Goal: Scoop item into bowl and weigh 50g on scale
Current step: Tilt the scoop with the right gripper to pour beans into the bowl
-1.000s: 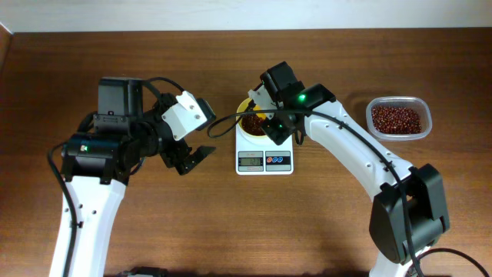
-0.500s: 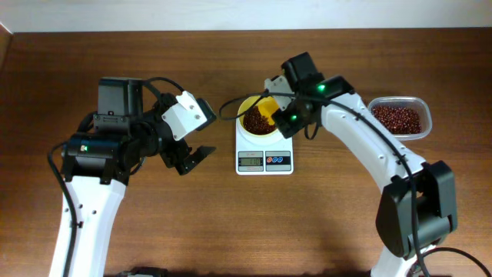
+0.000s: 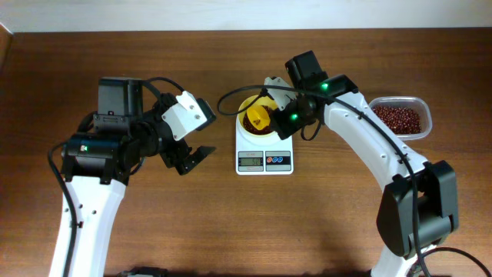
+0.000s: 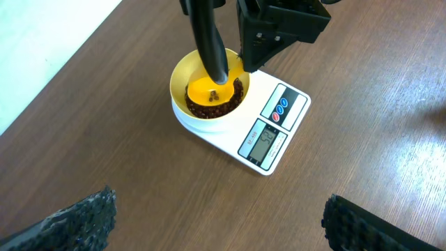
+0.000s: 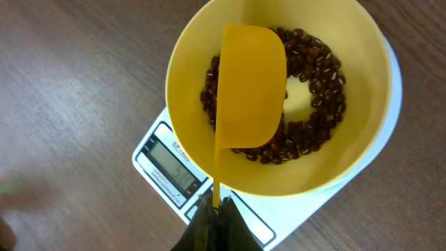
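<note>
The pale-yellow bowl (image 3: 247, 110) stands on the white scale (image 3: 264, 154) and holds dark red-brown beans (image 5: 313, 77). My right gripper (image 5: 214, 208) is shut on the thin handle of a yellow scoop (image 5: 251, 84), whose cup hangs above the beans inside the bowl (image 5: 362, 104). The scoop shows in the overhead view (image 3: 259, 117) and in the left wrist view (image 4: 209, 89). The scale's display (image 4: 263, 143) is lit. My left gripper (image 3: 192, 158) is open and empty, over the table left of the scale.
A clear plastic tub (image 3: 398, 118) with more beans stands at the right, beyond my right arm. The scale's round buttons (image 3: 279, 160) face the table's front. The left wrist view shows the table's far edge.
My right gripper has moved only a little over the bowl. The scoop still hangs inside the bowl. My left arm has not moved.
</note>
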Robot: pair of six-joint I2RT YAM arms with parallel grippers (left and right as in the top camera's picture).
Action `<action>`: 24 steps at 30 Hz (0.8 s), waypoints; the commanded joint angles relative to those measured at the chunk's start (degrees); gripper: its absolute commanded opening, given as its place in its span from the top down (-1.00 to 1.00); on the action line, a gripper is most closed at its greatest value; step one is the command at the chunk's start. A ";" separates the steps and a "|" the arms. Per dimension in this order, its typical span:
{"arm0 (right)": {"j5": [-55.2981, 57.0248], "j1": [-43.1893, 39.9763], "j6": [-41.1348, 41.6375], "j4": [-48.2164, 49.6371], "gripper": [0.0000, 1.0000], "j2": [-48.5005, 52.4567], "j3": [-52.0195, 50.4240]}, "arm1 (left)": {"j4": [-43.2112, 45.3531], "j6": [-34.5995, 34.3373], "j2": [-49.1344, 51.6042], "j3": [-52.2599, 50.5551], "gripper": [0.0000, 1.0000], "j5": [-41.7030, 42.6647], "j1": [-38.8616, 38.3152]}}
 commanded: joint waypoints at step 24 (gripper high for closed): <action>-11.04 -6.91 4.94 -2.27 0.92 -0.92 2.34 | 0.02 -0.57 -0.35 0.87 -0.97 0.00 -0.13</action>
